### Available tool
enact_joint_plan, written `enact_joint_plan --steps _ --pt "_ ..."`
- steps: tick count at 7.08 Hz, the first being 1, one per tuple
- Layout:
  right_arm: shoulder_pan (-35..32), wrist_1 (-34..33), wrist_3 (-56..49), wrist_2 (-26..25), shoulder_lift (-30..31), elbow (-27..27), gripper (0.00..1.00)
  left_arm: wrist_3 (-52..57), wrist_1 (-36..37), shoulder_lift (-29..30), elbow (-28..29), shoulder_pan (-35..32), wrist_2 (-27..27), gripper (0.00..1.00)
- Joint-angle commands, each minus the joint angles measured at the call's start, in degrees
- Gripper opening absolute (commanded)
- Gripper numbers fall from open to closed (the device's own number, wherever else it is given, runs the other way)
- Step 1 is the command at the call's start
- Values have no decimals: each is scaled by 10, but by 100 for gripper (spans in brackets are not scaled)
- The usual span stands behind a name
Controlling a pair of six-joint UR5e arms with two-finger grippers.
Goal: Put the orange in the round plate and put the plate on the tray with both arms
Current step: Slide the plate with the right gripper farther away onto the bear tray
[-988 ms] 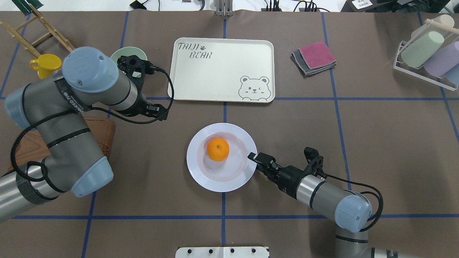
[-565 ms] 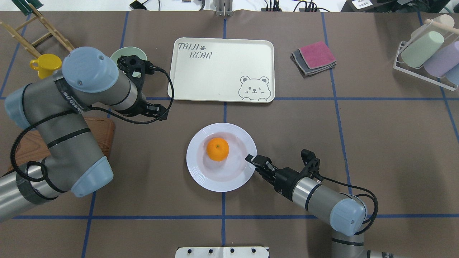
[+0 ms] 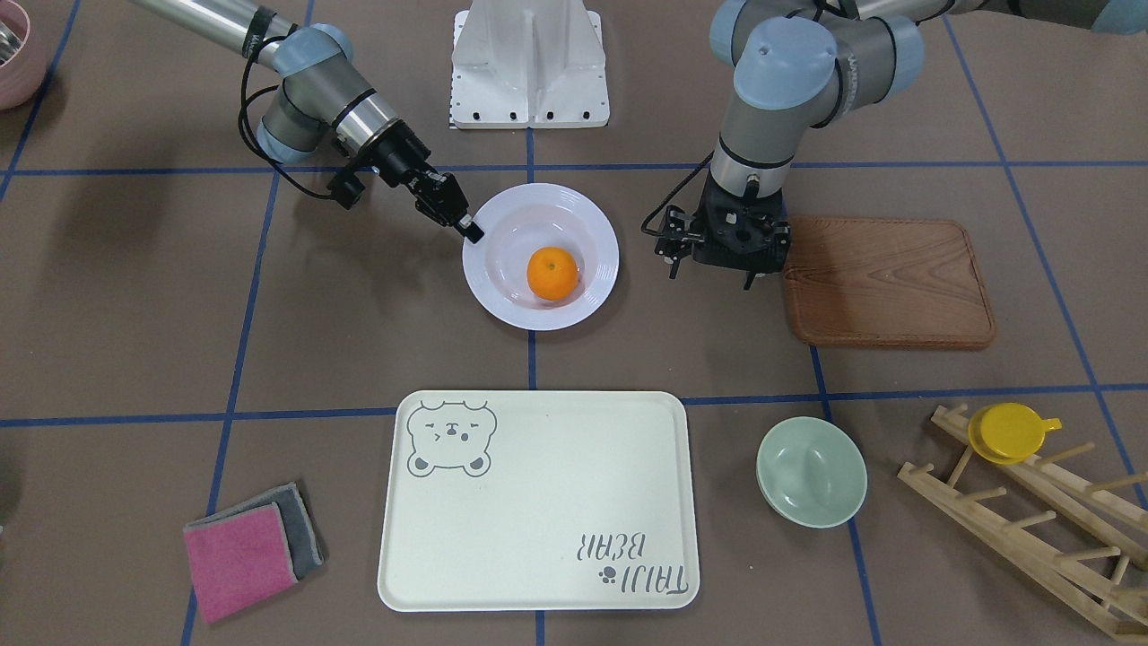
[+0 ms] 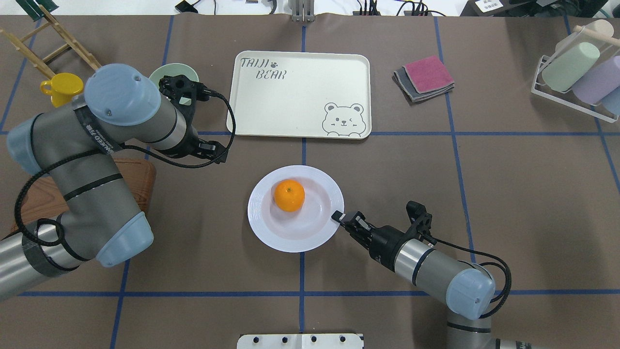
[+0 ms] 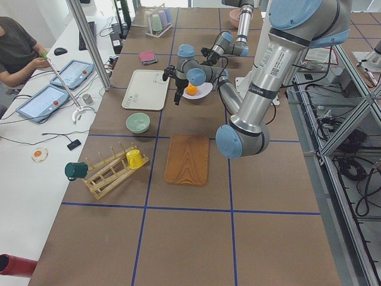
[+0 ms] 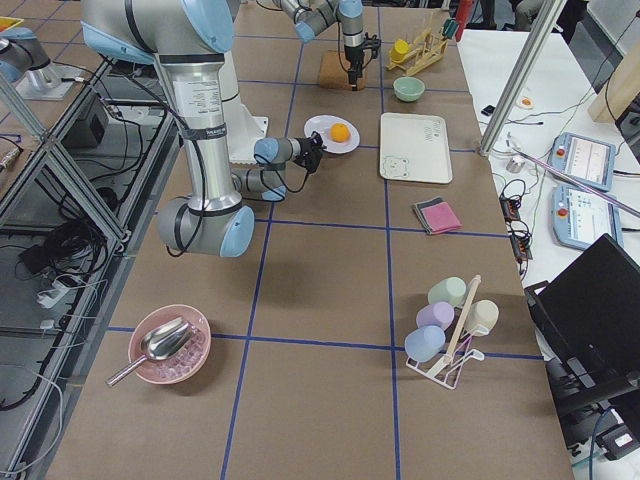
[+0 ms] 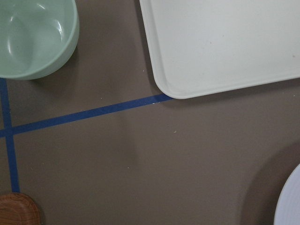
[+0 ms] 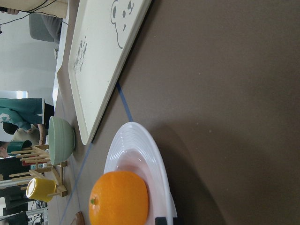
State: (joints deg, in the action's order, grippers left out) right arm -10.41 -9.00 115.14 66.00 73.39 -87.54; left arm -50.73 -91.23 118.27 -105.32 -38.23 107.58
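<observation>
Orange [image 4: 289, 195] already sits in sunken centre of round plate [image 4: 271, 233]: first half done. Plate on bench [image 4: 484, 184], on robot's side of tray [image 4: 300, 97], well apart from it, not yet on tray. Right tool [image 4: 337, 216] at plate's right rim, fingers look pinched on it. Left tool [image 3: 725, 240] hangs beside plate's left side, not touching; fingers apart. Likely left: right tool alone carries plate onto tray.

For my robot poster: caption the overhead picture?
Right gripper holds the round plate by its rim, orange inside, tray ahead.
</observation>
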Motion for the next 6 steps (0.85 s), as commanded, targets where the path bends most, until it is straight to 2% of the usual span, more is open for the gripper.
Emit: enact_joint_plan --steps 1,2,5,6 --pt "-1 0 0 -34 -1 -24 0 -1 1 0 -2 0 0 100" --pt "0 0 1 -66 -1 -39 0 -1 1 0 -3 0 0 100" --pt "-12 -2 33 -146 -40 -38 0 0 1 -1 -7 -3 0 100" --pt "-45 -5 56 -152 -67 -3 0 3 3 -4 -19 -6 1 100"
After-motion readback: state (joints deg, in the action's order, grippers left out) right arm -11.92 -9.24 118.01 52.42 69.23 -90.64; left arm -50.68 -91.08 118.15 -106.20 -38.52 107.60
